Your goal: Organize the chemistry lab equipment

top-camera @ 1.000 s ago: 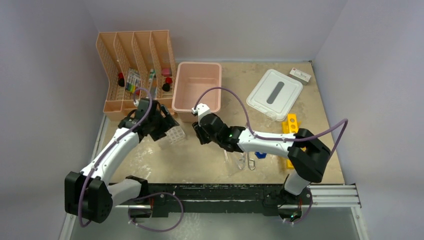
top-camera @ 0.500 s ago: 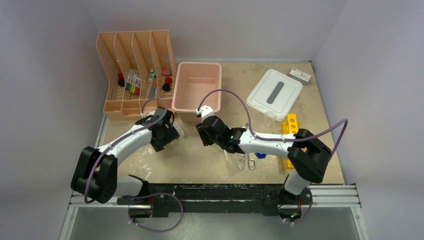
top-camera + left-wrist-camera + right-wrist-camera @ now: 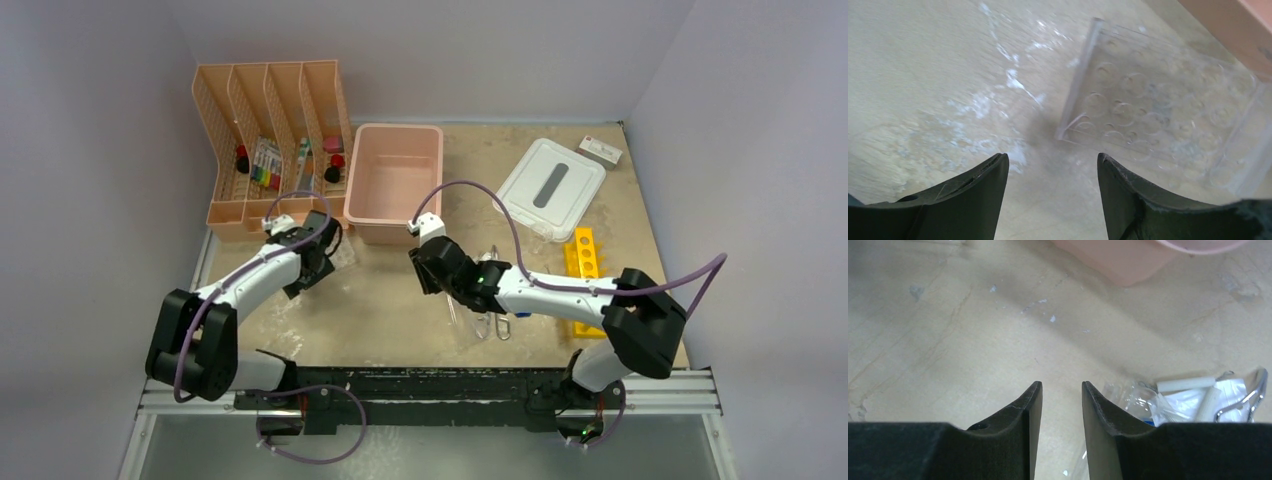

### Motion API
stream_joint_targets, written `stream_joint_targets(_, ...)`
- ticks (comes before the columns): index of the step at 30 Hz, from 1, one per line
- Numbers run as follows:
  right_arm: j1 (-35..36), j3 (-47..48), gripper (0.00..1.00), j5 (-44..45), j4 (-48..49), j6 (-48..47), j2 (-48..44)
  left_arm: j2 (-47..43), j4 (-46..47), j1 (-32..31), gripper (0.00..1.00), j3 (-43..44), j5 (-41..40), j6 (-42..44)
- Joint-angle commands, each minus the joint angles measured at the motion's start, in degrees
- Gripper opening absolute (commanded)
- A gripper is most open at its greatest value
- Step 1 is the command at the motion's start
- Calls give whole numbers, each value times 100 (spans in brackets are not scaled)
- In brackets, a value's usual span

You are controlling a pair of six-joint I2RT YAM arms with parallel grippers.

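My left gripper [image 3: 1050, 200] hangs spread and empty at the bottom of the left wrist view. The clear tube tray [image 3: 1158, 120] sits on the table at upper right, just ahead of it. My right gripper [image 3: 1062, 405] is barely parted and holds nothing. The small clear bag [image 3: 1168, 402] and metal forceps [image 3: 1250, 390] lie at lower right. Farther off, the yellow rack [image 3: 583, 252] lies loose right of centre, and the pink bin [image 3: 395, 128] at top centre looks empty. I judge most of the sorting is yet to do.
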Motion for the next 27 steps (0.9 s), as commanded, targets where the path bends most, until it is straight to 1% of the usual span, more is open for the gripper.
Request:
stream_joint_targets(1, -64, -158, 37, 253, -250, 223, -343, -253, 10, 473, 63, 11, -396, 257)
stream_joint_targets(5, -115, -170, 36, 320, -575, 371, -422, -284, 283, 917, 62, 23, -68, 542)
stream_joint_targets(9, -241, -302, 34, 233, -851, 573, -515, -112, 424, 1004, 62, 209, 84, 784)
stream_joint_targets(13, -385, -356, 28, 250, -1203, 751, -646, 117, 501, 1026, 62, 322, 163, 886)
stream_joint_targets(17, -476, -390, 22, 366, -1687, 988, -784, 244, 520, 1068, 62, 422, 65, 973)
stream_joint_targets(22, -500, -664, 23, 214, -1956, 1127, -986, 235, 418, 1087, 62, 541, 58, 945)
stream_joint_targets(27, -501, -777, 24, 80, -2071, 1109, -833, -179, 38, 1087, 61, 572, 62, 775)
